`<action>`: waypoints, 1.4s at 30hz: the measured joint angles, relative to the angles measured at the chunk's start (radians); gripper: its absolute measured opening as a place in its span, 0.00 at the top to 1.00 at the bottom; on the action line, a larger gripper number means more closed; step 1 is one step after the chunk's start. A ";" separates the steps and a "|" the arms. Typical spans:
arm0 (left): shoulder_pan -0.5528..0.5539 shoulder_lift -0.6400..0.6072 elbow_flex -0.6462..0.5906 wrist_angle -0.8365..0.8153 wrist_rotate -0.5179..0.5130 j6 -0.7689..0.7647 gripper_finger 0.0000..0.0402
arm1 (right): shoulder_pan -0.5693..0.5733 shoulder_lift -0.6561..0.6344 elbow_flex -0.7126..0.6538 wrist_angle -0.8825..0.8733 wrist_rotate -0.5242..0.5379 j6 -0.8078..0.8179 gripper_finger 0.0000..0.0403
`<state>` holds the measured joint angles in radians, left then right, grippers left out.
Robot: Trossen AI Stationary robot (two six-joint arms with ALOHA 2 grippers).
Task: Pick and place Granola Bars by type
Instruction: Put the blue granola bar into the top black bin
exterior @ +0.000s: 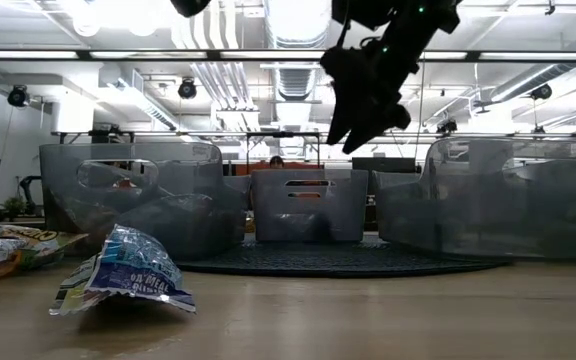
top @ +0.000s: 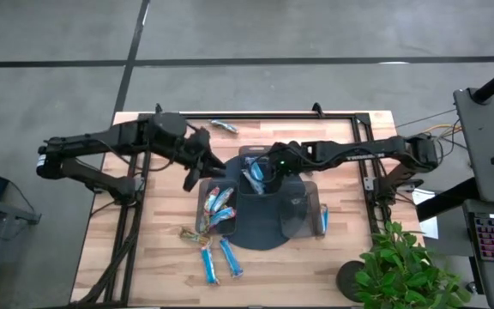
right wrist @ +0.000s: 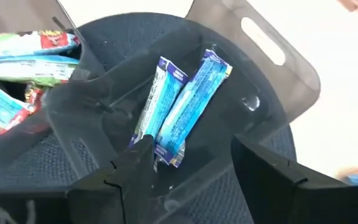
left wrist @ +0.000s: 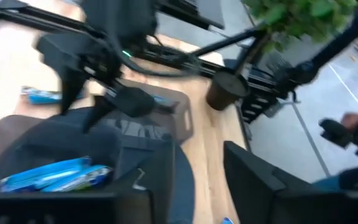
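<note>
A dark round tray (top: 264,233) carries clear bins. Two light blue Granola Bars (right wrist: 180,107) lie side by side in the far middle bin, right below my right gripper (right wrist: 191,149), which hangs open above them and touches nothing. It also shows in the low view, where my right gripper (exterior: 368,125) hangs high over the tray. The left bin (top: 215,206) holds several bars, blue among them (left wrist: 55,175). My left gripper (top: 197,170) hovers open beside that bin's far left corner, nothing between its fingers.
Loose bars lie on the table: two blue ones (top: 219,259) near the front edge, one (top: 190,232) left of the tray, one (top: 324,219) on its right, one (top: 224,127) at the far edge. A crumpled blue wrapper (exterior: 123,272) lies in the low foreground. A potted plant (top: 401,266) stands front right.
</note>
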<state>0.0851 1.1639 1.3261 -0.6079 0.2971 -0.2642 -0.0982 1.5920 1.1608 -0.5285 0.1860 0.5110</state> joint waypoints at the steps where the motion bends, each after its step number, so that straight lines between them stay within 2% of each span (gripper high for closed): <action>1: -0.020 0.005 0.005 -0.001 -0.007 0.000 0.67 | 0.000 -0.009 0.000 0.001 0.000 0.000 0.50; 7: -0.160 0.031 0.042 -0.018 -0.112 0.051 0.56 | 0.006 -0.088 -0.004 0.001 -0.005 -0.063 0.50; 14: -0.274 0.066 0.046 -0.049 -0.150 0.107 0.55 | 0.015 -0.228 -0.004 -0.004 -0.050 -0.151 0.50; 18: -0.317 0.105 0.045 -0.091 -0.168 0.141 0.62 | 0.020 -0.321 -0.004 -0.036 -0.094 -0.182 0.56; 31: -0.404 0.241 0.045 -0.094 -0.129 0.235 0.93 | 0.102 -0.563 -0.004 -0.075 -0.291 -0.235 0.95; 35: -0.422 0.291 0.045 -0.097 -0.126 0.268 0.99 | 0.130 -0.593 -0.004 -0.074 -0.292 -0.234 0.98; 42: -0.477 0.383 0.067 -0.108 -0.127 0.376 1.00 | 0.133 -0.586 -0.004 -0.078 -0.288 -0.230 0.98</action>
<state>-0.3923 1.5474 1.3935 -0.7158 0.1704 0.1119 0.0349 1.0056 1.1568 -0.6062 -0.1020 0.2809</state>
